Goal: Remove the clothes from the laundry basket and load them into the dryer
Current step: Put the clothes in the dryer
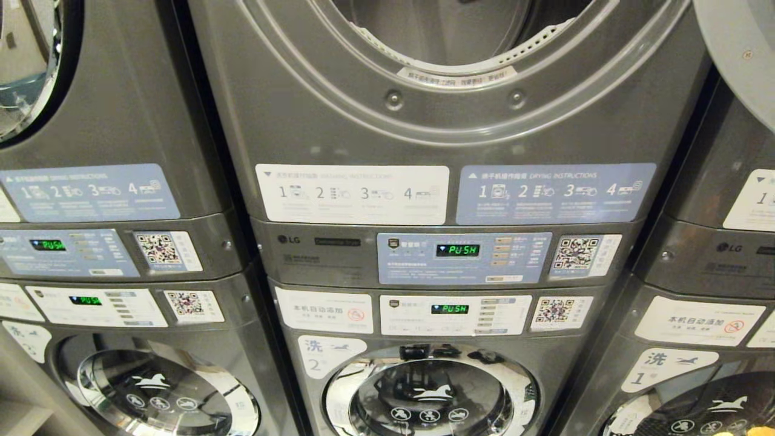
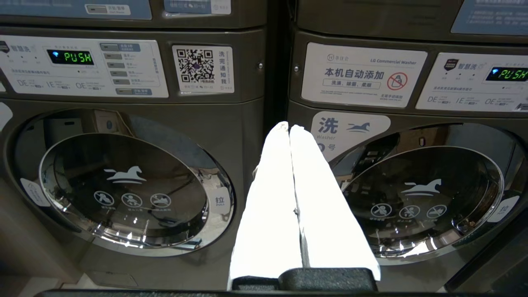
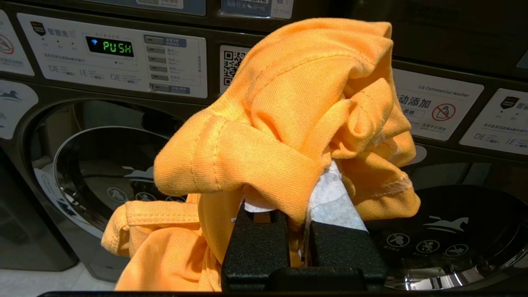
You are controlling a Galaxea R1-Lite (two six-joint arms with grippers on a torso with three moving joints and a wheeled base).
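While the head camera faces the stacked machines, we have the dryer opening (image 1: 460, 36) at the top of the centre unit, with its door (image 1: 742, 54) swung aside to the right so the drum is accessible. Neither arm appears in the head view.

In the right wrist view, the right gripper (image 3: 303, 194) is clamped nearly closed on an orange garment (image 3: 288, 123). The cloth is pinched between the white-padded fingers (image 3: 330, 202) and bunches above and around them, with a loose fold trailing below. We judge that this tight pinch is what keeps the soft, slack fabric from slipping during the lift. The gripper sits in front of the lower washer door (image 3: 103, 173), so the garment is held low, below the dryer opening, and has not yet been loaded.

In the left wrist view, the left gripper (image 2: 290, 128) has its white fingers pressed together with nothing between them. It points at the gap between two lower washers and appears parked, leaving the right arm to work alone.

The laundry basket is not visible in any view. We judge the next step is to raise the garment to the drum.
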